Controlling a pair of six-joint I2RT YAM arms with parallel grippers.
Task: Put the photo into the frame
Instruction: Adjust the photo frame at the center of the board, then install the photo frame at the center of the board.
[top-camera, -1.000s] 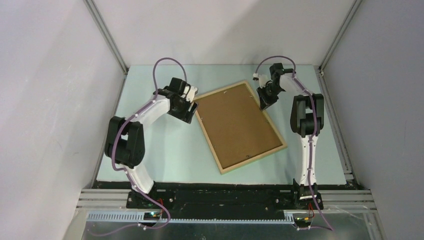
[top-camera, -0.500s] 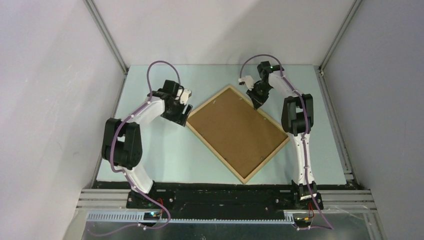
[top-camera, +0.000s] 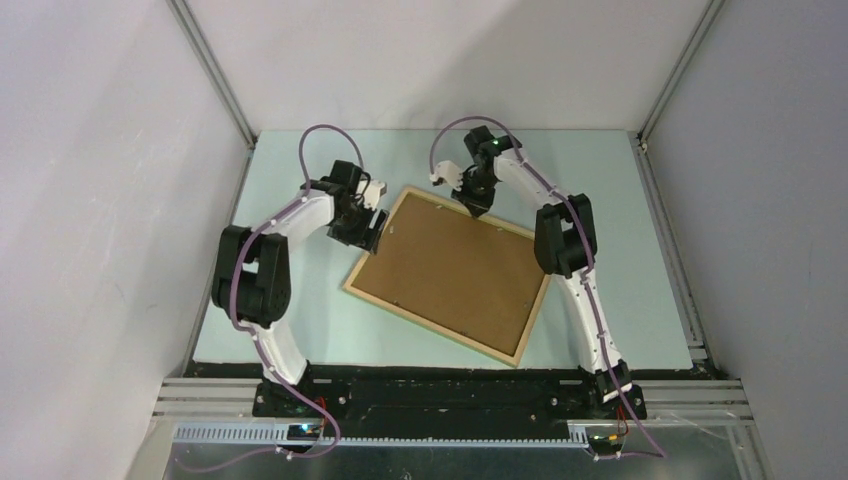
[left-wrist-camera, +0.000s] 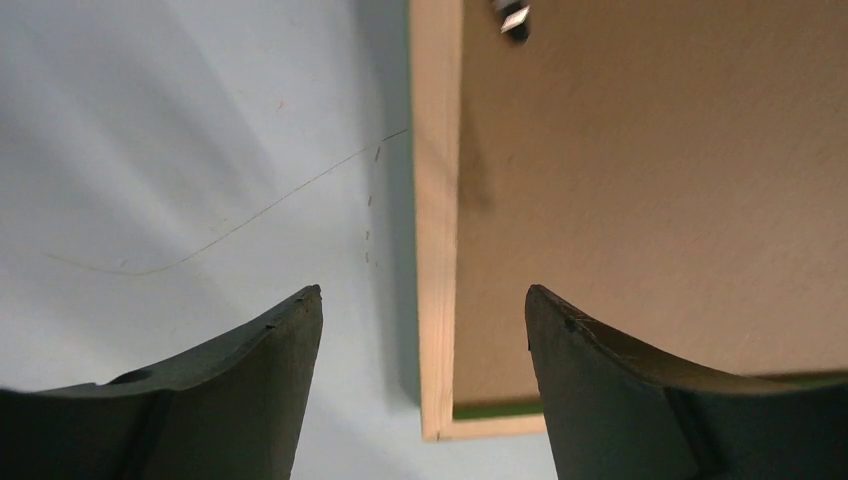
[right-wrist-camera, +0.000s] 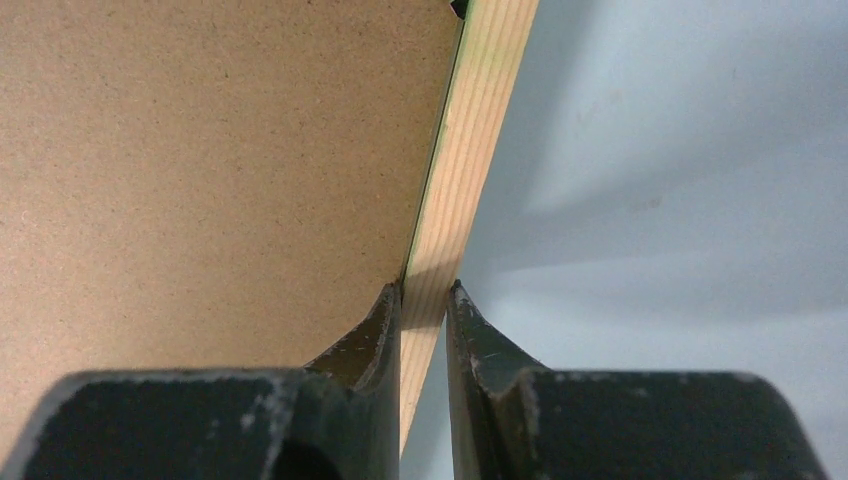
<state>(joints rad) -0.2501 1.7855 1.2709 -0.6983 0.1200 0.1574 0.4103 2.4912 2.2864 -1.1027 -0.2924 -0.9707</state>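
Brown board (top-camera: 450, 270) fills the frame (top-camera: 430, 327), which lies back up and askew around the middle of the table (top-camera: 300, 310). I take this board for the back of the photo (top-camera: 460, 280) (the printed side is not visible, so I cannot confirm it). The right gripper (right-wrist-camera: 425, 295) pinches the wooden rail at the frame's 12 o'clock edge, with only the thin rail between its fingers. The left gripper (left-wrist-camera: 420, 300) hovers at about 9 o'clock, fingers spread wide on both sides of the rail and, as far as I can see, touching nothing.

The danger, in my judgement, is that one narrow pinch lets the frame swing around it or slip out. If that edge is lifted, the board may slide or drop from the frame. If the left fingers close off-centre, they may push the frame sideways and twist it against the right grip.
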